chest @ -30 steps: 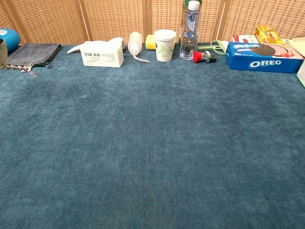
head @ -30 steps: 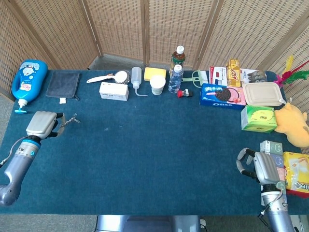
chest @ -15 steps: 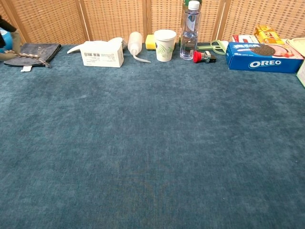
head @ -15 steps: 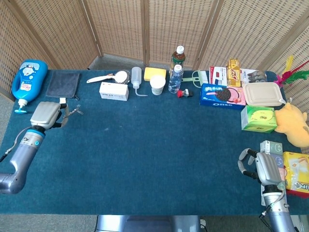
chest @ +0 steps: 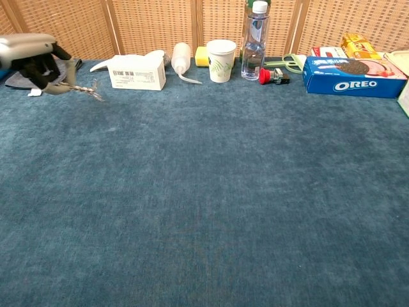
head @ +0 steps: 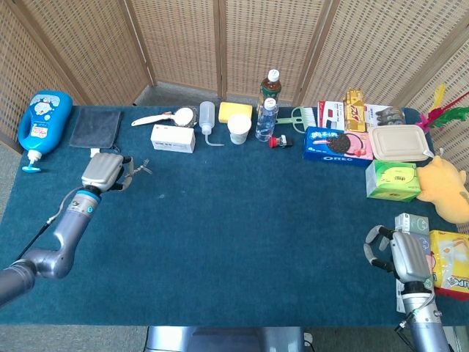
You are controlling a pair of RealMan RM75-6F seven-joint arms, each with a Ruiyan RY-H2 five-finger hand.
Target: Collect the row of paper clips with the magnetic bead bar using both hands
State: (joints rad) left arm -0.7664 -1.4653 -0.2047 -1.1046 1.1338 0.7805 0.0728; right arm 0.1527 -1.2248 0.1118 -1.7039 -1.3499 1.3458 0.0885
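My left hand (head: pixel 102 171) (chest: pixel 32 59) hovers over the left part of the blue table and grips the magnetic bead bar (head: pixel 139 170) (chest: pixel 82 90). The bar sticks out to the right of the fingers, with paper clips clinging to its far end. It hangs just above the cloth. My right hand (head: pixel 399 257) rests at the table's front right corner with its fingers curled in and nothing in them. The chest view does not show it. No loose row of clips shows on the cloth.
Along the back edge stand a white box (head: pixel 173 138), a squeeze bottle (head: pixel 207 119), a paper cup (head: pixel 239 129), water bottles (head: pixel 266 117) and an Oreo box (head: pixel 337 144). A grey cloth (head: pixel 96 128) and a blue bottle (head: pixel 43 122) lie at the back left. Snack boxes (head: pixel 393 180) crowd the right edge.
My left hand has moved right and towards the back of the table, carrying the bead bar with its clips. It has come into the chest view. The right hand has barely shifted.
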